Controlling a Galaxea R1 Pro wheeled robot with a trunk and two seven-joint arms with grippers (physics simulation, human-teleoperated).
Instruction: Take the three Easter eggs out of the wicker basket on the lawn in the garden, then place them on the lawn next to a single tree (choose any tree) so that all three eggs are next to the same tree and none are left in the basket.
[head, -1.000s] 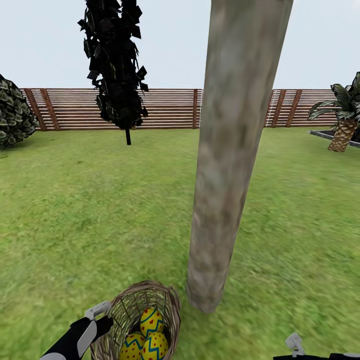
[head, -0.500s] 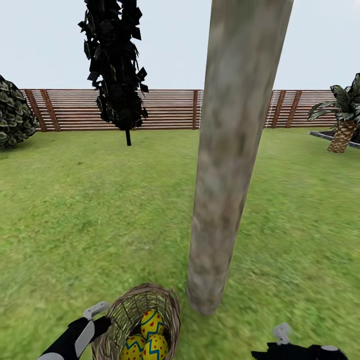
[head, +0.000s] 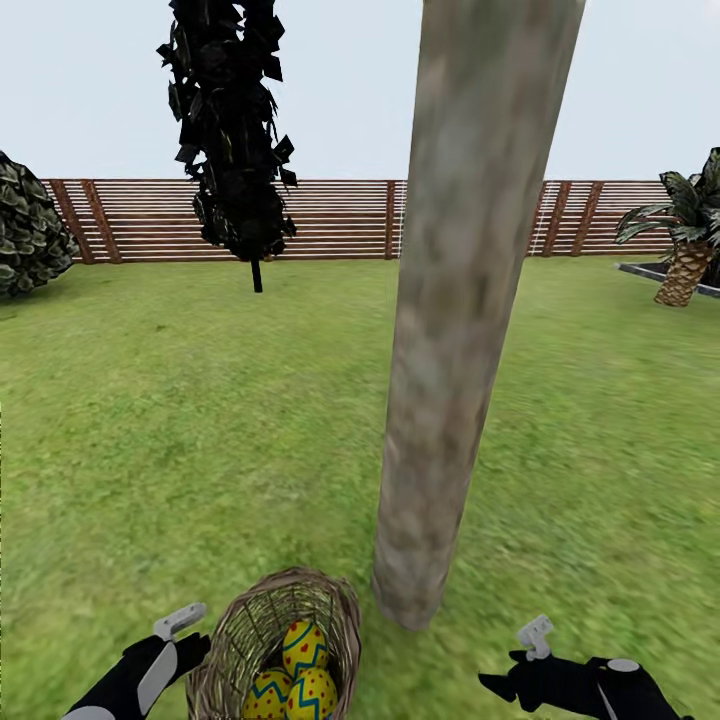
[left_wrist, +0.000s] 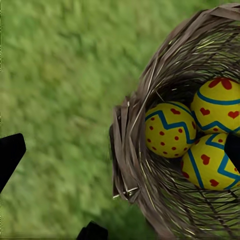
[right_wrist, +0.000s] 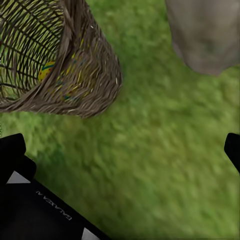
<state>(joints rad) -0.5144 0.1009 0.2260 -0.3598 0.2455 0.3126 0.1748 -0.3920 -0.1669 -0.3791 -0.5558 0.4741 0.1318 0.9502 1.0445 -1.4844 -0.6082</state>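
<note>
The round woven-twig wicker basket (head: 275, 640) sits upright on the green lawn (head: 180, 430), mouth skyward, just beside the thick pale trunk (head: 450, 400), holding three yellow zigzag eggs (head: 305, 645), open grass all round, left gripper (head: 185, 630) and right gripper (head: 515, 665) both spread

Three Easter eggs (head: 291, 676) in wicker basket (head: 240, 620) on lawn (head: 180, 440) beside tree (head: 450, 350)
</note>
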